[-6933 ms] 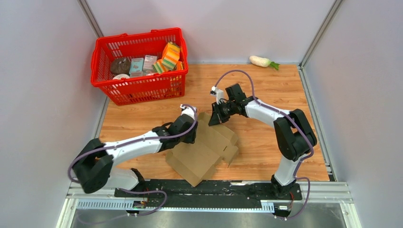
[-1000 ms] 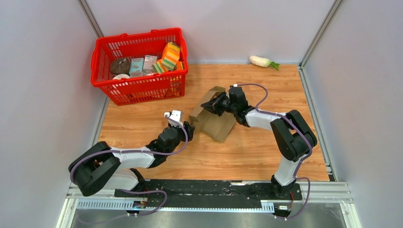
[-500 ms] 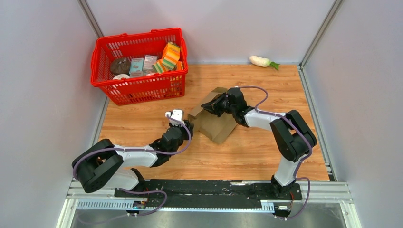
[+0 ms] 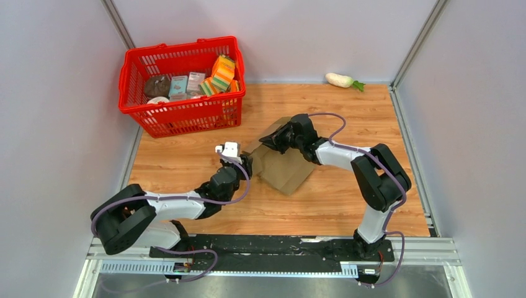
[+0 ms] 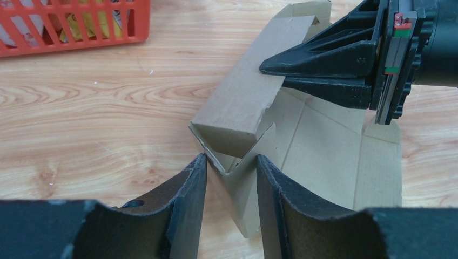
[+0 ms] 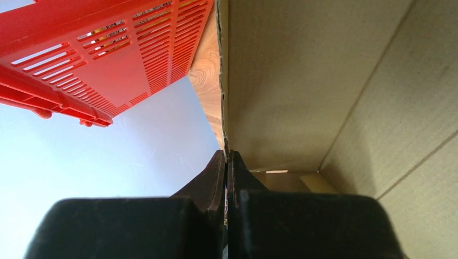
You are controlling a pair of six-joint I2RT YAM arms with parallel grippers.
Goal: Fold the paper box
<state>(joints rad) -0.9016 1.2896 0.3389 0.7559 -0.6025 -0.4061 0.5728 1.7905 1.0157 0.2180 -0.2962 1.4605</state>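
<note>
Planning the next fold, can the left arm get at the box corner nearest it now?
Probably yes. The left gripper is open with the near corner of the paper box between its fingers, unobstructed. The right gripper pinches the raised wall farther along, clear of that corner.

Pinching the thin left edge of the paper box [image 6: 324, 81] in the right gripper [image 6: 227, 162], black fingers pressed flat together on it. Filling the whole right side with plain brown cardboard, creased by straight fold lines. Showing a tilted red plastic basket [image 6: 108, 59] at upper left, a strip of wooden table [image 6: 207, 81] between basket and cardboard, and a pale wall [image 6: 124, 162] behind.
</note>
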